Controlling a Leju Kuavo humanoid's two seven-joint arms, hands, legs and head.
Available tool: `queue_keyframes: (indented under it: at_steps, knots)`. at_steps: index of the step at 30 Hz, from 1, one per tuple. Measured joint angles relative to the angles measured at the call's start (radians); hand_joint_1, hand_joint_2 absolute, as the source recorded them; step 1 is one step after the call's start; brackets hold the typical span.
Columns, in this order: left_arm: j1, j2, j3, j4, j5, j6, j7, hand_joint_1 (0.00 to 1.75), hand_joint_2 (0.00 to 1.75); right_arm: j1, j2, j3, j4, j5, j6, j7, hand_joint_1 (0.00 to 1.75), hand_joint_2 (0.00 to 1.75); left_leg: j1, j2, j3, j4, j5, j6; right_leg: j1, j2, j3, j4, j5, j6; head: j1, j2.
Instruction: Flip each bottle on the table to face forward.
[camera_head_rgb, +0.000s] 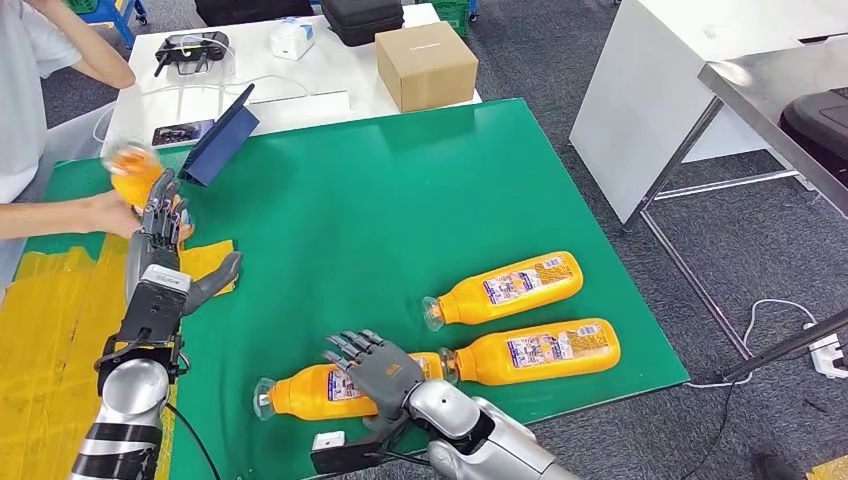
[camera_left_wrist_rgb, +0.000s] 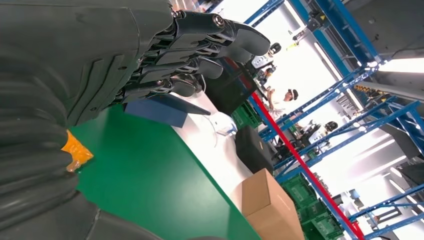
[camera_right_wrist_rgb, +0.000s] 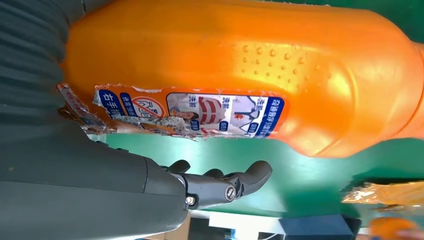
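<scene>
While the right hand (camera_head_rgb: 375, 368) rests spread on the nearest bottle (camera_head_rgb: 310, 391) (two bottles (camera_head_rgb: 510, 285) beyond already show labels), the left hand (camera_head_rgb: 160, 215) hangs empty, fingers apart.

Three orange bottles are laid on their sides in the lower middle of the frame: the upper bottle (camera_head_rgb: 508, 286), the right bottle (camera_head_rgb: 535, 350) and the lower-left bottle (camera_head_rgb: 310, 390), labels shown. A fourth bottle (camera_head_rgb: 133, 173) is blurred at upper left.
</scene>
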Motion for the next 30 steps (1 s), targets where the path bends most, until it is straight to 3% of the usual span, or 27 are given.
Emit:
queue_keyframes:
  at_steps: [13,21,30]
  knots:
    - [0.023,0.0,0.008,-0.011,-0.001,-0.001,0.009,0.0,1.75,0.0,-0.014,-0.011,-0.011,0.117,-0.035,0.069,0.0,1.75,0.0,0.0,0.0,0.0,0.0,0.0,0.0,0.0,0.0,0.0,0.0,0.0,0.0,0.0]
    - [0.043,-0.002,0.022,-0.029,-0.012,-0.004,0.014,0.0,1.75,0.025,-0.026,-0.055,-0.097,0.179,-0.067,0.077,0.0,1.75,0.0,0.001,0.0,0.0,0.0,0.0,0.0,0.0,-0.001,0.0,0.0,0.0,0.0,0.0]
    - [0.056,-0.008,0.04,-0.032,-0.013,-0.003,0.016,0.0,1.75,0.029,-0.047,-0.136,-0.134,0.041,0.023,0.072,0.0,1.75,0.0,0.0,-0.001,0.0,0.0,0.0,0.0,0.0,-0.001,0.0,0.0,0.0,0.0,0.0]
